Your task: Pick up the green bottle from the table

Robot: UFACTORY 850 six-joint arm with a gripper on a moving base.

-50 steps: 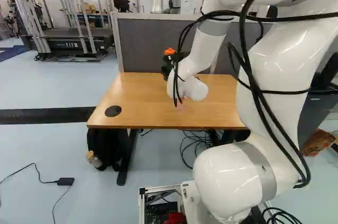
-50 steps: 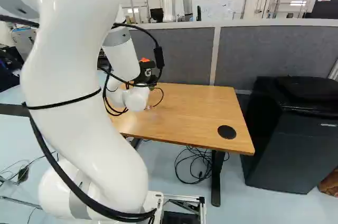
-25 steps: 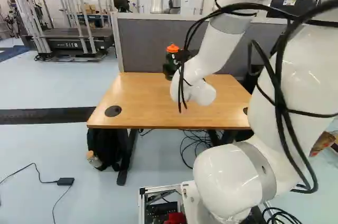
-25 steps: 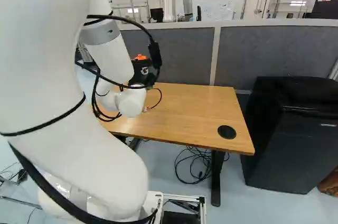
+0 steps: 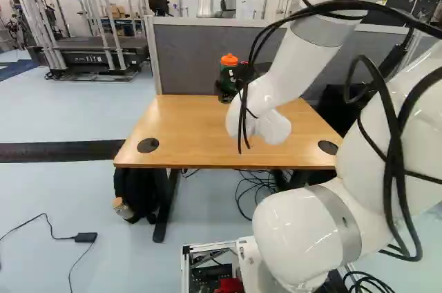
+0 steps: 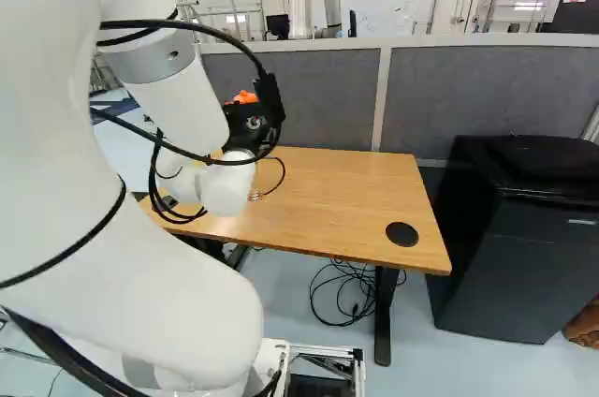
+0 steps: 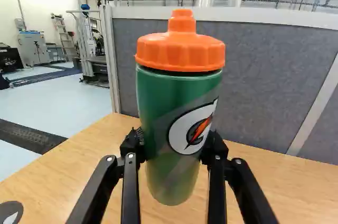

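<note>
A green bottle [image 7: 169, 97] stands upright between the two black fingers of the pincer [image 5: 229, 88], which is closed on it from both sides. It has a bright orange screw lid [image 7: 179, 49] with a raised cap on top, and a white emblem with an orange lightning bolt on its side. The lower body is paler and yellowish, narrowing toward the base. The bottle is over the far part of the wooden tabletop [image 6: 342, 191] and appears raised off it; in the wrist view its base shows against the wood.

The white arm [image 5: 314, 58] reaches across from the right in the left base view. Its rounded end and loops of black cable [image 5: 243, 117] hang over the tabletop and partly cover the bottle; in the right base view they hide more of it.

Round dark discs are set into the tabletop, one [image 5: 148, 145] near its left corner and another [image 6: 402, 234] near its right. Directly behind it runs a grey partition [image 6: 487, 88]. A large black cabinet [image 6: 533, 238] stands beside the right end.

Under the tabletop are a black bag [image 5: 135, 186], a small bottle with a tan cap [image 5: 123, 209] against it, and a tangle of cords [image 6: 351, 294] on the floor. A treadmill [image 5: 93, 58] stands farther off, beyond the partition's left end.
</note>
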